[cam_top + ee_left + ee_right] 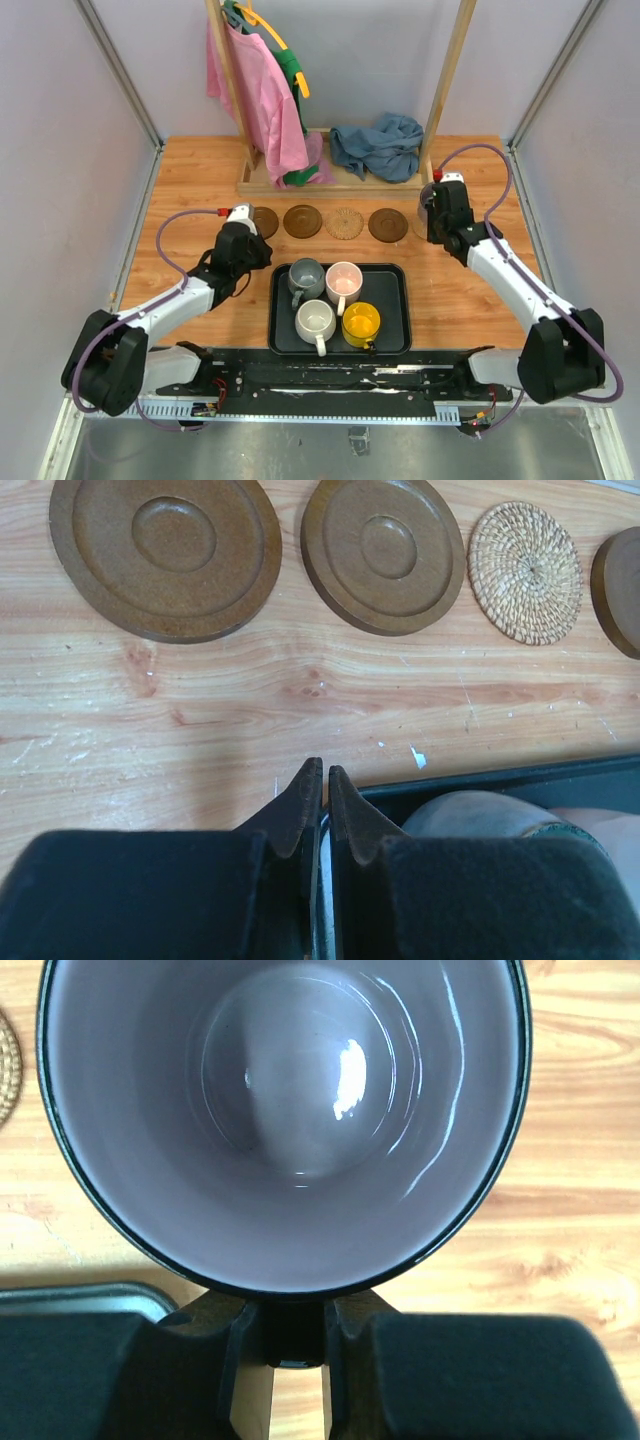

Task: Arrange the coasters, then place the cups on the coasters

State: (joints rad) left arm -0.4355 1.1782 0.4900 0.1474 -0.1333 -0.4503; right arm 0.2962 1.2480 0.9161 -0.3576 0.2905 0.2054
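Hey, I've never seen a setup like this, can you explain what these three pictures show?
These are two robot arms bolted at the near edge of a wooden table. One picture looks down from above; the other two come from a camera on each wrist. On the table lie dark brown round wooden coasters and a woven tan coaster in a row, plus a black rectangular tray carrying a grey mug, a pink mug, a white mug and a yellow mug. A clothes rack stands behind. The left tool is shut and empty, beside the tray. The right tool grips a dark-rimmed mug, lavender inside, by its handle.
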